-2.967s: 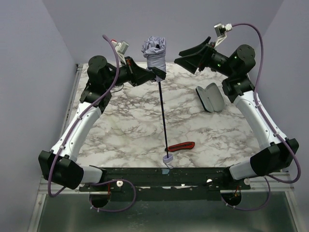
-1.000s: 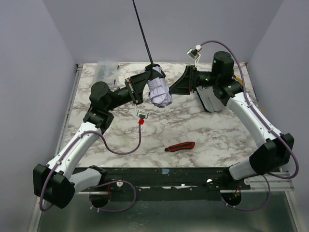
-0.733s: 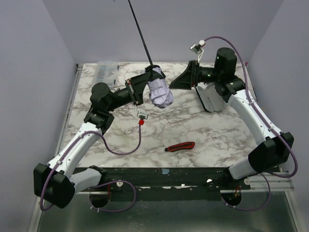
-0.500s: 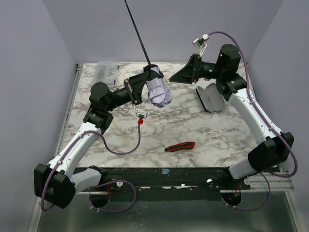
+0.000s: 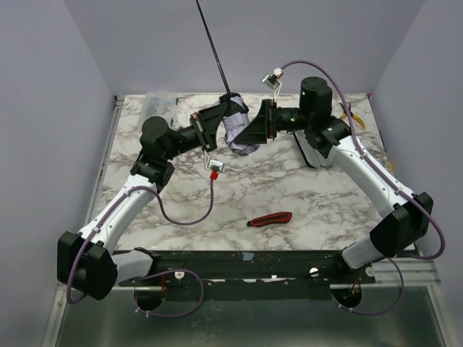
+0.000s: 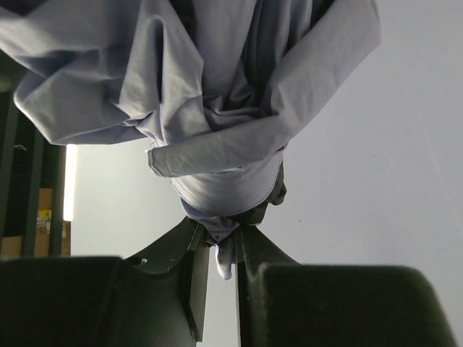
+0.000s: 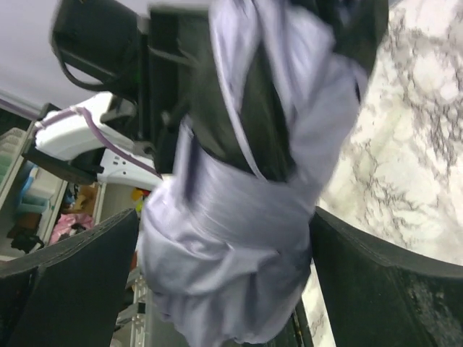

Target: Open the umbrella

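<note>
The umbrella is folded, its pale lilac canopy bunched and hanging down above the back of the table. Its thin black shaft points up and out of the top of the view; the handle is out of view. My left gripper is shut on the canopy's upper end, and in the left wrist view the fabric is pinched between its fingers. My right gripper is open with its jaws on either side of the canopy bundle. Its fingers stand wide apart.
A red-and-black utility knife lies on the marble table near the front. A grey oval pouch lies at the right, partly under my right arm. A clear plastic item sits at the back left. A cable with a red plug hangs from my left wrist.
My right gripper has swung left and down from beside the pouch until its open jaws are around the canopy. My left gripper still holds the umbrella and has stayed in nearly the same place.
</note>
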{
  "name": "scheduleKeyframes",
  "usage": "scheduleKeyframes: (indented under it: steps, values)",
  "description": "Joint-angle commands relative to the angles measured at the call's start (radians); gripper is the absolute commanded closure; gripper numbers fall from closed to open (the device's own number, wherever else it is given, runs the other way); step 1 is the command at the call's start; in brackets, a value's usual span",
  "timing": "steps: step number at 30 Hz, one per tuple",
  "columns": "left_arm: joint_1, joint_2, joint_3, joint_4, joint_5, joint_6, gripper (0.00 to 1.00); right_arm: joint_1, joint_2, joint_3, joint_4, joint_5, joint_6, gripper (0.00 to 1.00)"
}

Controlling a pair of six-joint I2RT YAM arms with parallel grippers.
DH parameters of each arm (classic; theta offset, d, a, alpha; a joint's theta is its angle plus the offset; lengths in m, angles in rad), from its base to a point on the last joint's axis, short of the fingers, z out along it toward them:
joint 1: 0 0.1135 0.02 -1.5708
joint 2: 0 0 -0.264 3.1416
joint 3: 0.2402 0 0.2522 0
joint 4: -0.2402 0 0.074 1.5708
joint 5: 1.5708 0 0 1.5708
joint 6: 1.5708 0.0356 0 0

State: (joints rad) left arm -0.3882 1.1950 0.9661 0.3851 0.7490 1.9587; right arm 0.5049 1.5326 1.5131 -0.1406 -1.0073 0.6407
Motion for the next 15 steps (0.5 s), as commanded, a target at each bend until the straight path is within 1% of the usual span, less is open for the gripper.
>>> scheduleKeyframes:
  steps: [1,3,7,8,9,11,13,15]
  values:
    - [0.012,0.014,0.091,0.109,-0.026,0.012,1.0,0.017,-0.035,-0.076,-0.073,0.004,-0.053,0.02]
    - [0.013,0.022,0.094,0.134,-0.027,0.008,1.0,0.018,-0.047,-0.102,-0.038,0.003,-0.027,0.1]
    - [0.013,0.017,0.08,0.147,-0.01,0.01,1.0,0.016,-0.052,-0.106,0.011,0.037,0.002,0.41]
    - [0.013,0.013,0.072,0.144,-0.004,0.011,1.0,0.017,-0.05,-0.102,0.025,0.039,0.007,0.51]
    - [0.013,0.005,0.066,0.139,0.003,0.011,1.0,0.017,-0.048,-0.096,0.034,0.038,0.009,0.58]
    - [0.012,-0.012,0.052,0.116,0.016,0.005,1.0,0.017,-0.047,-0.086,0.045,0.034,0.003,0.83]
    - [0.014,-0.032,0.037,0.099,0.024,-0.013,1.0,0.016,-0.05,-0.075,0.046,0.029,-0.027,0.99]
    - [0.013,-0.05,0.016,0.099,0.028,-0.044,0.96,0.017,-0.062,-0.071,0.05,0.043,-0.061,0.99]
